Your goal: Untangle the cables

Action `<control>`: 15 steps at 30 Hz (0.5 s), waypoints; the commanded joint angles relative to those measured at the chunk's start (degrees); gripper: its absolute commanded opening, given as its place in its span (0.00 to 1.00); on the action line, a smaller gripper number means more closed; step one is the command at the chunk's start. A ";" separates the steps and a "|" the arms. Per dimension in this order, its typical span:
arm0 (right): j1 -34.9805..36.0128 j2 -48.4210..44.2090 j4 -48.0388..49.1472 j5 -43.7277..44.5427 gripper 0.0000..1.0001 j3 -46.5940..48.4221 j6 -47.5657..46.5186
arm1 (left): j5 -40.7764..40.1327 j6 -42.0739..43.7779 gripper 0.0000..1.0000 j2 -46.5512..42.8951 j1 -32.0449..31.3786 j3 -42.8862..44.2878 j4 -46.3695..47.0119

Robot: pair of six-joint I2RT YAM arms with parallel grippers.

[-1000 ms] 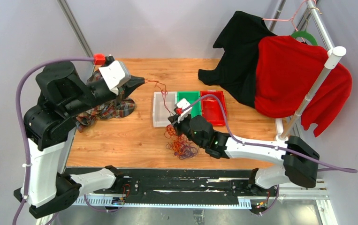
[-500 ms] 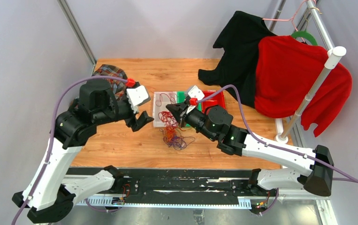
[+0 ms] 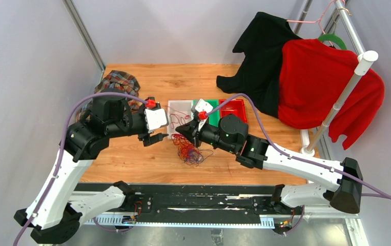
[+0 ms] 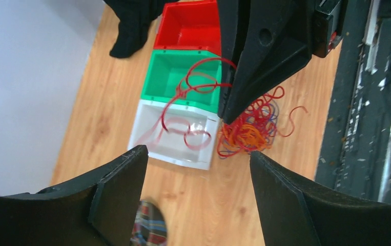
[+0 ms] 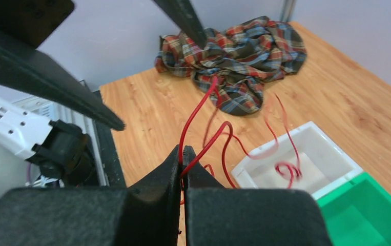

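Note:
The cables [image 3: 187, 151] lie as a red, orange and purple tangle [image 4: 247, 130] on the wooden table, in front of the white bin [image 3: 175, 134]. My right gripper [image 3: 178, 132] hangs above the tangle, shut on one red cable [image 5: 198, 110]. That cable loops away from the jaws, and its far end dangles in the air above the white bin [image 5: 331, 154]. My left gripper [image 3: 157, 135] is just left of it, open and holding nothing. In the left wrist view the left gripper [image 4: 197, 151] faces the bins, with the right gripper's tip [image 4: 226, 117] ahead of it.
A green bin [image 3: 212, 117] and a red bin [image 3: 235, 108] stand in a row right of the white one. A plaid cloth [image 3: 115, 82] lies at the table's far left. Black and red garments [image 3: 311, 82] hang on a rack at the right.
My left gripper opened, let go of the red cable and came lower and toward the front of the table. My right gripper rose from the tangle, still shut on the red cable.

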 commanded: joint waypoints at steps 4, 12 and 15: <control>-0.37 1.37 -2.92 -11.22 0.01 3.89 1.28 | 6.86 19.06 0.72 -1.44 -0.19 -2.45 0.76; -0.37 2.97 -4.01 -14.81 0.01 5.72 1.58 | 7.92 25.22 0.47 -4.91 -1.68 -7.88 0.76; -0.37 4.15 -4.21 -15.53 0.01 6.50 1.74 | 8.22 24.33 0.25 -4.16 -2.48 -7.98 0.79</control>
